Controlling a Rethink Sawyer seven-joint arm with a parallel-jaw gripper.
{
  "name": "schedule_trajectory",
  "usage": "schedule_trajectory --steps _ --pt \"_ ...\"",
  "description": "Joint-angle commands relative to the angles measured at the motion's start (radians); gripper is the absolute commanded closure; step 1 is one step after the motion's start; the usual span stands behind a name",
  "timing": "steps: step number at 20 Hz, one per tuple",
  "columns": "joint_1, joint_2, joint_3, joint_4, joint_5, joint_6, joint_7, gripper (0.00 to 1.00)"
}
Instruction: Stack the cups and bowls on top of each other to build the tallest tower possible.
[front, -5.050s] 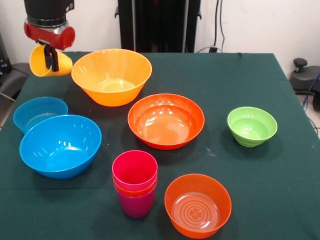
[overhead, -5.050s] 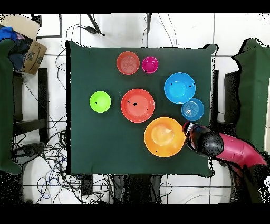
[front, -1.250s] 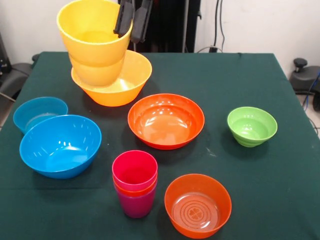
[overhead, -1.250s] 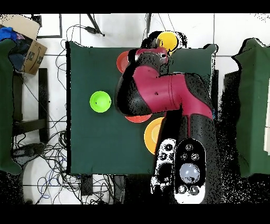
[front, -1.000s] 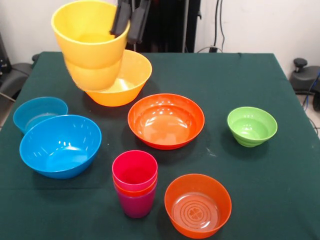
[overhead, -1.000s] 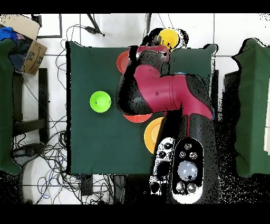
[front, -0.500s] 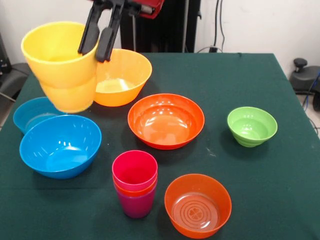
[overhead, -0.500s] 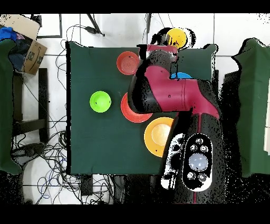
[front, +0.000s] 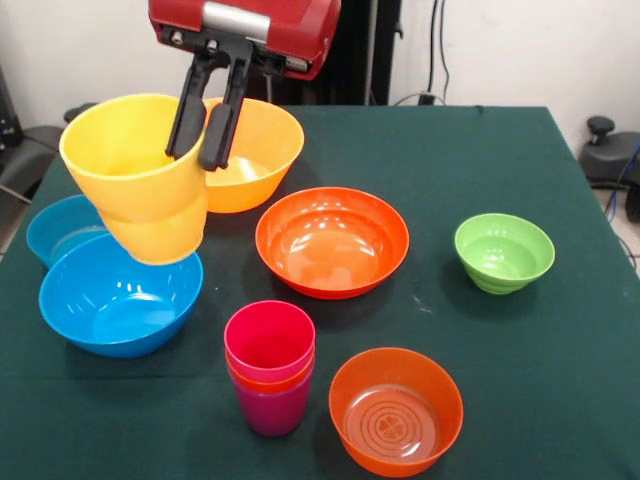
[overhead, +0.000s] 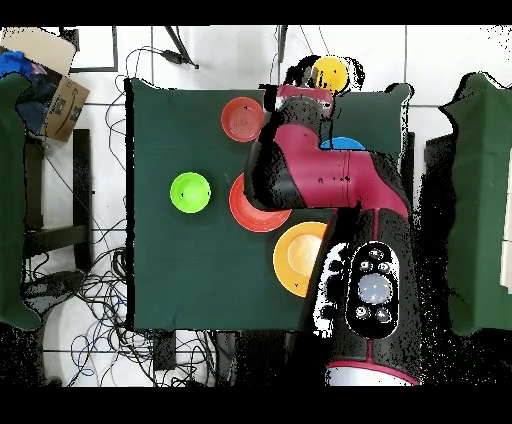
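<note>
My gripper (front: 197, 152) is shut on the rim of the yellow cup (front: 135, 178), one finger inside and one outside. The cup hangs tilted in the air, in front of the large blue bowl (front: 118, 300) and the small blue bowl (front: 45, 232). The tower (front: 270, 368) stands near the front: a purple cup at the base, then orange-red, with the crimson cup on top. It is to the right of and below the held cup. In the overhead view the yellow cup (overhead: 330, 72) shows past the arm (overhead: 310, 180), which hides the tower.
The large orange-yellow bowl (front: 255, 150) sits behind my gripper. A wide red-orange bowl (front: 332, 240) is at the middle, a green bowl (front: 504, 252) at the right, and a translucent orange bowl (front: 396, 410) beside the tower.
The yellow cup has travelled in my gripper from in front of the orange-yellow bowl leftward and down. In the last half second it dropped lower and came slightly right. Nothing else moved.
</note>
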Motion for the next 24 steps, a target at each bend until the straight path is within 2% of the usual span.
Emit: schedule_trajectory --steps 1,12,24 --pt "0.035 0.037 0.006 0.064 0.048 -0.014 0.148 1.00" --pt "0.078 0.072 -0.051 0.068 0.111 -0.055 0.155 1.00" --pt "0.155 0.115 -0.137 0.065 0.206 -0.098 0.156 1.00"
